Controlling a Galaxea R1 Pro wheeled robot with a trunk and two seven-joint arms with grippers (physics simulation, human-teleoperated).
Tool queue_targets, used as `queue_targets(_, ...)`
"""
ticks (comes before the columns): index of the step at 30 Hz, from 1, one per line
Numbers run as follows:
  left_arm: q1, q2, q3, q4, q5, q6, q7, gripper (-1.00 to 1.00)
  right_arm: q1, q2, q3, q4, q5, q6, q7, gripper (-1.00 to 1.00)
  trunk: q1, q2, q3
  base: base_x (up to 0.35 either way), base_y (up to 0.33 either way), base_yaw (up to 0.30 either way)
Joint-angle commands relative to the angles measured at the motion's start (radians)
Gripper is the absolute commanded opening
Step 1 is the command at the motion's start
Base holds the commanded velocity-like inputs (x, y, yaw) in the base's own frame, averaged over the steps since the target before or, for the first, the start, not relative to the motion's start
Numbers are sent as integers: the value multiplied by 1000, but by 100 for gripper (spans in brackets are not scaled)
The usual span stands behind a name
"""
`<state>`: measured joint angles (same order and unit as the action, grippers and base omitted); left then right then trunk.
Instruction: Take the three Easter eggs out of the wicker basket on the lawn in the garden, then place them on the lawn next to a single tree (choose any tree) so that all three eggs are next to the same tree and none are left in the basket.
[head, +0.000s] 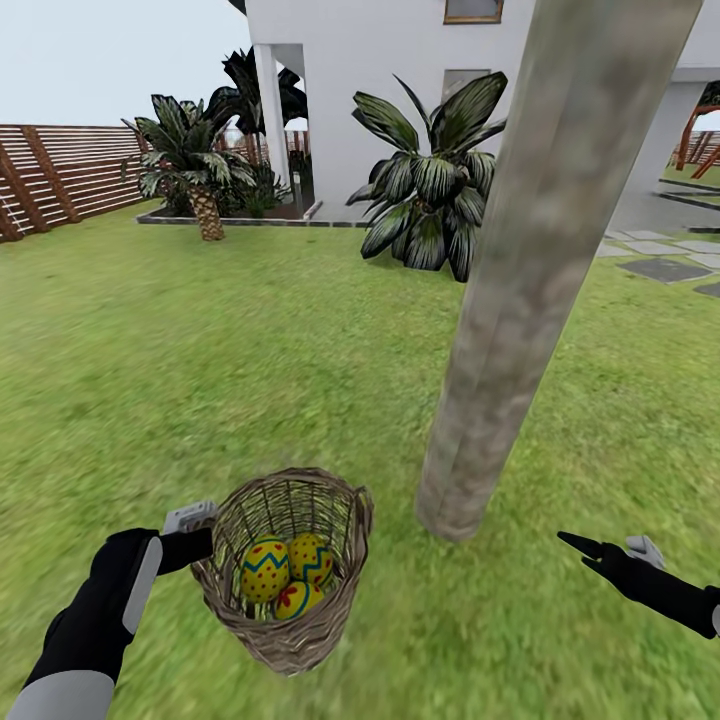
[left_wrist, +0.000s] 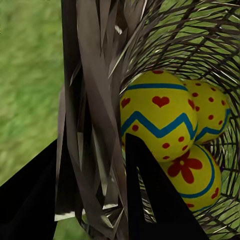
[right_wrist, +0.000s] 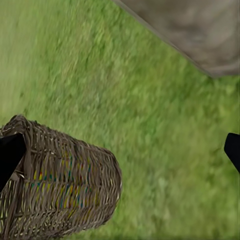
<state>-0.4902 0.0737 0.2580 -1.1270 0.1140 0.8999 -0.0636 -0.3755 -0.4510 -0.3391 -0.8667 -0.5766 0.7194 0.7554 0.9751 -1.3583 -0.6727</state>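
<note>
The wicker basket (head: 300, 640) is tipped with its mouth toward me, just left of the tree (head: 520, 300) trunk's foot on the lawn (head: 200, 380). Three yellow Easter eggs lie inside: one with a blue zigzag (head: 264, 568), one dotted (head: 311, 558), one lower (head: 295, 598). My left gripper (head: 200, 545) is shut on the basket's left rim. In the left wrist view its fingers (left_wrist: 150, 200) straddle the woven wall (left_wrist: 95, 100), with the eggs (left_wrist: 157, 117) close behind. My right gripper (head: 600, 555) hangs open to the right of the trunk, holding nothing.
In the right wrist view the basket (right_wrist: 60, 190) and the trunk's base (right_wrist: 195, 30) have open grass between them. A short palm (head: 205, 200) and a broad-leaved plant (head: 430, 190) stand before the white house (head: 360, 60). A slatted fence (head: 60, 175) runs far left. Paving stones (head: 665, 268) lie at the right.
</note>
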Motion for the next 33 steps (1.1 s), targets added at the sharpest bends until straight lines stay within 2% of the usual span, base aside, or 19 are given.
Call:
queue_targets(1, -1, 0, 1, 0, 16, 5, -1, -100, -1, 0, -1, 0, -3, 6, 1, 100, 4, -8, -4, 0, 0, 0)
queue_targets(33, -1, -1, 1, 3, 16, 5, -1, -100, 0, 2, -1, -26, -6, 6, 4, 100, 127, -232, -104, 0, 0, 0)
